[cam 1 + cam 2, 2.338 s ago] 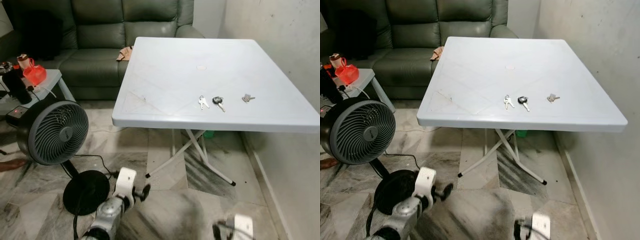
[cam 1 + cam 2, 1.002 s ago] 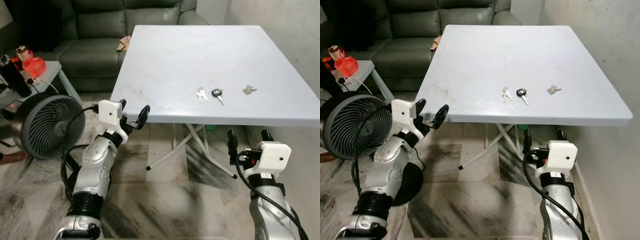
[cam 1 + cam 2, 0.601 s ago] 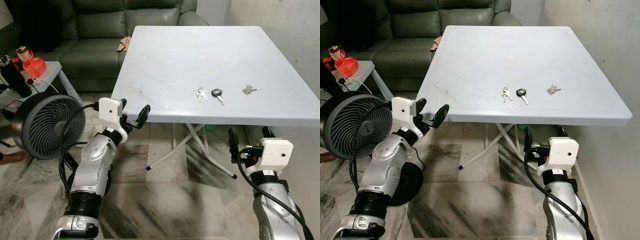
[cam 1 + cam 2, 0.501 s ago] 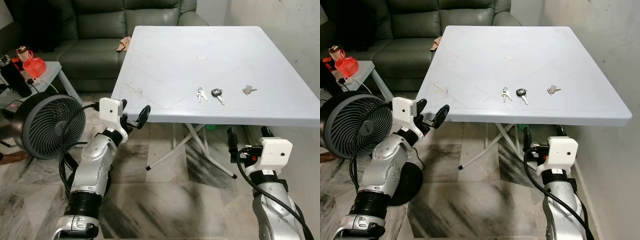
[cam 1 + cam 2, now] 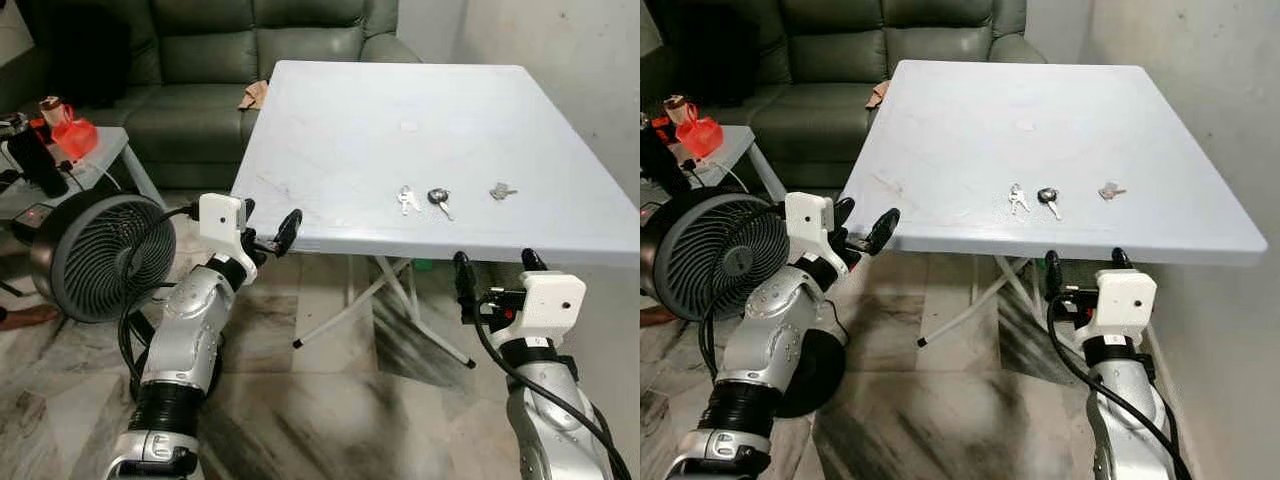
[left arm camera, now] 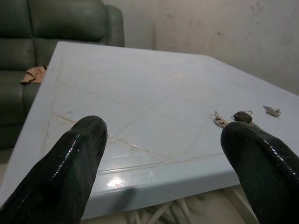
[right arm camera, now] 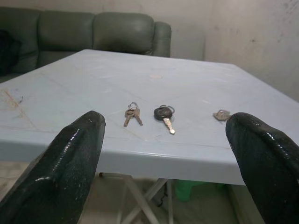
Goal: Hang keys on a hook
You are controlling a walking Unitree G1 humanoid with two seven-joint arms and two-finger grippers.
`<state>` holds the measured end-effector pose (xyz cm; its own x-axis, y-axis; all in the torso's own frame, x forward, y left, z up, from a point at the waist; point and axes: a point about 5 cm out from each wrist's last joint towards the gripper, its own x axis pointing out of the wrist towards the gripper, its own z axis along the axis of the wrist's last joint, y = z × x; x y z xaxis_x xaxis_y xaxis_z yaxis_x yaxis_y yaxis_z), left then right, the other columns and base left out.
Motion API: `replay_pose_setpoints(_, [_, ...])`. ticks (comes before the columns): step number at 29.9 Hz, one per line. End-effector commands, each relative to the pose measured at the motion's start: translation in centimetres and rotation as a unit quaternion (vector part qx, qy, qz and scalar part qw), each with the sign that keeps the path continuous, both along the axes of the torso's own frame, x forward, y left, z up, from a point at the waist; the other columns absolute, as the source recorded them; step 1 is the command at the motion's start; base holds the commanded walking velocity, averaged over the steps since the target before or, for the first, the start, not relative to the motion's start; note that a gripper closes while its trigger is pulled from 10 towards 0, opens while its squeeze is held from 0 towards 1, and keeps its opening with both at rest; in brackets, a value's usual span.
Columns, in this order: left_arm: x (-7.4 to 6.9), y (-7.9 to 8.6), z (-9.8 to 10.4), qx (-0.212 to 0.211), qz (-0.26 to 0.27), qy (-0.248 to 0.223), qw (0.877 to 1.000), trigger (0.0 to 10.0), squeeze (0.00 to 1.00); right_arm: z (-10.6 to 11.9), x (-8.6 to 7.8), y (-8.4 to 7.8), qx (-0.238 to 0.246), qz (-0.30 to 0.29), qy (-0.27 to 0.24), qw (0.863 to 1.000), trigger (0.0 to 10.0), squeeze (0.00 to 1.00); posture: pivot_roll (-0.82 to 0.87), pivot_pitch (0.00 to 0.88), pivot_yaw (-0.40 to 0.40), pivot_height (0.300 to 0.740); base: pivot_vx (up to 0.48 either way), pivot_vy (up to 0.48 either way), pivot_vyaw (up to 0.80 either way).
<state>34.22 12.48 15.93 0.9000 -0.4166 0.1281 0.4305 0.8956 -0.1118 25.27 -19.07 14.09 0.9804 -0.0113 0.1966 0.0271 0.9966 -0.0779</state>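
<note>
You are facing a white folding desk (image 5: 330, 130) that stands against a pale wall (image 5: 570, 60), with three sets of keys lying in a row near its front edge. From your left to your right they are a small pair of silver keys (image 5: 406, 199), a key with a black head (image 5: 438, 198) just beside them, and a third small silver key (image 5: 501, 191) set a little further off toward the wall. Nothing touches any of them. Your left gripper (image 5: 268, 229) is raised at the desk's front left corner, a little above the top, its two black fingers (image 6: 70, 172) spread wide apart and holding nothing. Your right gripper (image 5: 492, 275) is raised just in front of the front edge, a little higher than the top, facing the stretch of desk where the keys lie, and its fingers (image 7: 65, 163) are also spread wide and empty; through its wrist view you look across the desk top straight at the three sets of keys. To your left a round grey fan (image 5: 95, 255) stands on the marble floor (image 5: 330, 400), beside a small side table (image 5: 95, 160) carrying a red object (image 5: 72, 130). A dark green sofa (image 5: 200, 70) runs along behind the desk, with a small tan cloth (image 5: 254, 95) lying on its seat.
</note>
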Motion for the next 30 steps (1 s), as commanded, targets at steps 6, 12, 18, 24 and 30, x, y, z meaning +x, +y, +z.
replay_pose_setpoints(6, [0.25, -0.38, 0.89, 0.004, -0.005, -0.01, 1.0, 10.0, 0.0, 0.49, 0.01, 0.29, -0.001, 0.009, -0.005, 1.0, 10.0, 0.0, -0.13, 0.056, 0.047, 0.74, 0.257, 0.0, 0.0])
replay_pose_setpoints(12, [0.29, -0.38, 0.95, 0.003, -0.005, -0.01, 1.0, 10.0, 0.0, 0.53, 0.04, 0.33, 0.0, 0.01, -0.005, 1.0, 10.0, 0.0, -0.12, 0.055, 0.048, 0.74, 0.256, 0.0, 0.0])
replay_pose_setpoints(18, [0.32, -0.42, 0.99, 0.004, -0.006, -0.009, 1.0, 10.0, 0.0, 0.53, 0.09, 0.42, 0.0, 0.012, -0.005, 1.0, 10.0, 0.0, -0.12, 0.051, 0.05, 0.74, 0.257, 0.0, 0.0])
replay_pose_setpoints(24, [0.33, -0.55, 1.03, 0.004, -0.008, -0.01, 1.0, 10.0, 0.0, 0.51, 0.08, 0.51, -0.001, 0.015, -0.004, 1.0, 10.0, 0.0, -0.12, 0.046, 0.047, 0.74, 0.257, 0.0, 0.0])
replay_pose_setpoints(30, [0.39, -0.7, 1.13, 0.003, -0.011, -0.011, 1.0, 10.0, 0.0, 0.52, 0.16, 0.62, -0.002, 0.019, -0.004, 1.0, 10.0, 0.0, -0.12, 0.037, 0.045, 0.74, 0.256, 0.0, 0.0])
